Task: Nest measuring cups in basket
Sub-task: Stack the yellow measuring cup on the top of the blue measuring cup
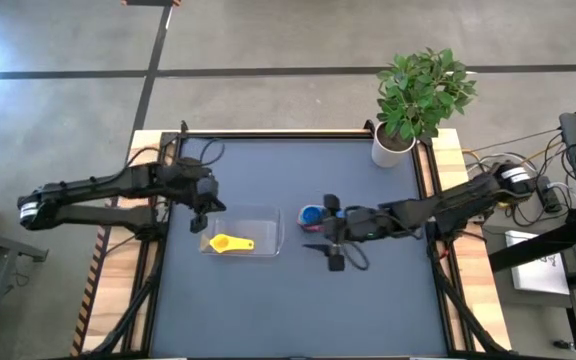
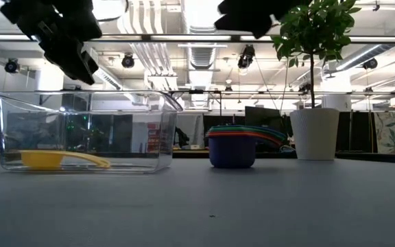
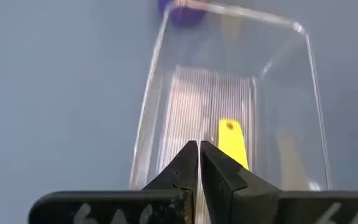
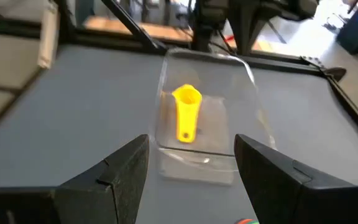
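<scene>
High view shows one yellow cup [image 1: 230, 243] lying alone in the clear basket [image 1: 268, 215] at table centre-left, its handle toward three o'clock. The stack of remaining cups [image 1: 312, 215], blue outermost, stands just outside the basket at its three o'clock side. The right gripper [image 1: 334, 231], fingers spread, hangs by the stack; the left gripper [image 1: 200, 222], fingers pressed together and empty, hovers over the basket's nine o'clock end. Judged step: reaching with the left gripper for the yellow cup, to add it to the stack.

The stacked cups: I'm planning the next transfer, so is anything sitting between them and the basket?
Nothing visible does. Bare table separates the stacked cups from the basket. The right gripper hovers open over the stack; the left gripper, shut, is above the basket's far end.
</scene>
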Controlling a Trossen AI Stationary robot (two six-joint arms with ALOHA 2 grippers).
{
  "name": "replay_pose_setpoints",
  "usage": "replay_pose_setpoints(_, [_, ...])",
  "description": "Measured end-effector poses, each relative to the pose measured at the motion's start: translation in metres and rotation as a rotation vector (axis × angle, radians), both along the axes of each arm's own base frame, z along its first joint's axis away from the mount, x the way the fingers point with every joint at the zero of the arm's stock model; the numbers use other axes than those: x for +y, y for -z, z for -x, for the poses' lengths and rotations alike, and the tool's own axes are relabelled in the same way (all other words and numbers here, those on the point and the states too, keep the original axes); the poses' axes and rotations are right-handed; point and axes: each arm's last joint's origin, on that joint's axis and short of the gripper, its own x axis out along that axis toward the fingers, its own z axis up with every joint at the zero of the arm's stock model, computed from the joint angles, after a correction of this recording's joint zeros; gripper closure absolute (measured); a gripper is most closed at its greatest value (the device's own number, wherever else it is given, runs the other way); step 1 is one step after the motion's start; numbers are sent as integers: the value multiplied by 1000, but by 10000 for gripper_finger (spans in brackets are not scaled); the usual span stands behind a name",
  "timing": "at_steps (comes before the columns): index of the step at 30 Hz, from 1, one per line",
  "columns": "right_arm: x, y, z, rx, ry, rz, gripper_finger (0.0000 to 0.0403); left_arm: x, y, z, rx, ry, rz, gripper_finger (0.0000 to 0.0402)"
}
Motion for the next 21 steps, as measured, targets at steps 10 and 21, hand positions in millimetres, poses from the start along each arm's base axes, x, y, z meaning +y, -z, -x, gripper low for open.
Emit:
replay_pose_setpoints(10, [-1, 15, 24, -149, -20, -21, 177, -20, 33, -35, 243, 229, 146, 350])
replay_pose_setpoints(21, [1, 27, 17, -111, -16, -25, 177, -40, 49, -63, 501, 409, -123, 267])
